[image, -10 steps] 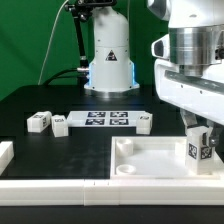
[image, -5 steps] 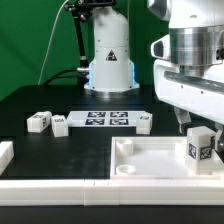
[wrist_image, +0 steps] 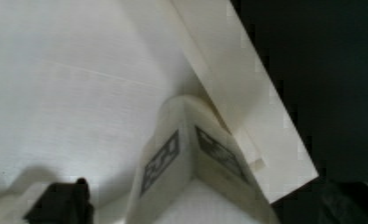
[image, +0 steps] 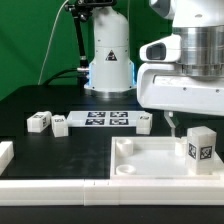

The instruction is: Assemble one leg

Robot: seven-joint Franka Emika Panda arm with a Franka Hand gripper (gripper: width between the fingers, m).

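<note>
The leg (image: 200, 148), a small white block with a tag on its front face, stands upright in the near corner of the large white panel (image: 150, 163) on the exterior view's right. My gripper (image: 193, 120) hangs just above the leg, open and empty, with one dark fingertip (image: 172, 122) showing on the leg's left. In the wrist view the leg (wrist_image: 199, 150) stands on the panel (wrist_image: 74, 90) below the jaws, with one dark fingertip (wrist_image: 60, 203) apart from it.
Three more small white legs lie on the black table: two at the left (image: 38, 122) (image: 60, 125) and one (image: 144, 122) by the marker board (image: 105, 120). A white rail (image: 50, 185) runs along the front. The arm's base (image: 110, 60) stands behind.
My gripper has let go of the leg. The leg stays standing in the panel's corner.
</note>
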